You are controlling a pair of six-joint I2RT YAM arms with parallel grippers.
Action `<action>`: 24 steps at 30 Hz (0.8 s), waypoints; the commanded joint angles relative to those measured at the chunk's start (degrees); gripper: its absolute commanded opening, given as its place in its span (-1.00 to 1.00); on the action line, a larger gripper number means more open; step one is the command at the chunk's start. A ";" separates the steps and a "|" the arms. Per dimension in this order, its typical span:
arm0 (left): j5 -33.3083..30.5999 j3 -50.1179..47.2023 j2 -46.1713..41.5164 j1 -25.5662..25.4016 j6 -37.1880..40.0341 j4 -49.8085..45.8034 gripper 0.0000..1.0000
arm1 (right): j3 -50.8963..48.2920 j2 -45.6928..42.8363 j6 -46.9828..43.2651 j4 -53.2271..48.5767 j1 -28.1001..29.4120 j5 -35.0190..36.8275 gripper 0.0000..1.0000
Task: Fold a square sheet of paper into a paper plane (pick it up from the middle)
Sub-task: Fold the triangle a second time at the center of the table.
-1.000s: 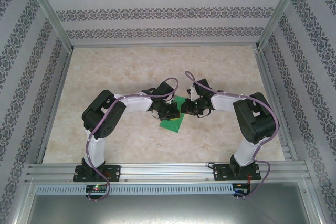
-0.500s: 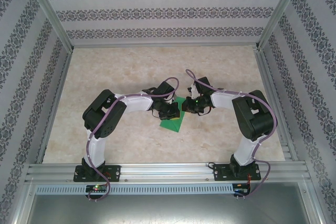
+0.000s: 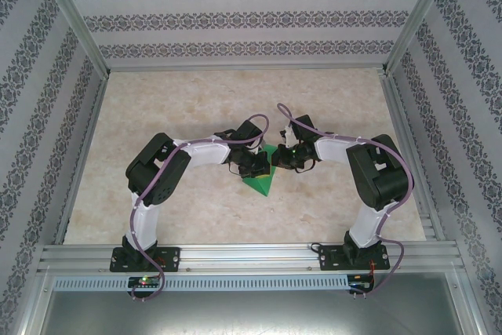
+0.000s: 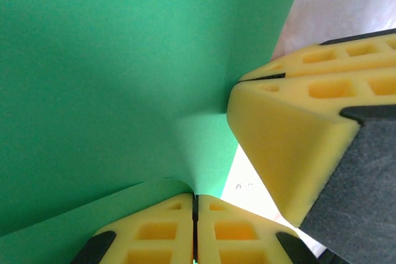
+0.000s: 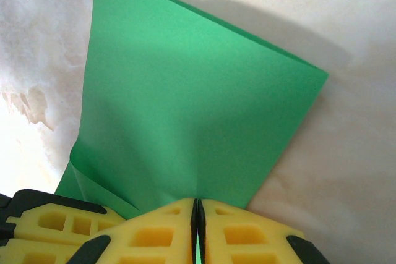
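green paper (image 3: 261,183), marbled tabletop (image 3: 196,100), patterned walls (image 3: 235,21)

Flat before — square sheet of paper (image 3: 261,181) now tented upward, narrower; right tool (image 3: 274,163) barely moved.

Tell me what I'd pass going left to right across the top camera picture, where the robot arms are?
left arm → left gripper → green paper → right gripper → right arm

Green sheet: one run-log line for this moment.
square sheet of paper: held by both | left pincer: shut on its edge | right pincer: shut on its edge | shape: no dart yet
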 commanded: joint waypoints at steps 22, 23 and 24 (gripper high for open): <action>-5.44 1.27 1.19 -0.71 4.97 -7.38 -0.79 | -1.70 0.83 -2.29 -1.86 -0.11 1.83 -0.74; -5.37 1.15 1.28 -0.70 5.03 -7.19 -0.79 | -1.67 0.82 -2.26 -1.83 -0.10 1.79 -0.74; -5.36 1.25 1.44 -0.76 5.03 -7.18 -0.78 | -1.74 0.73 -2.26 -1.72 -0.14 1.75 -0.74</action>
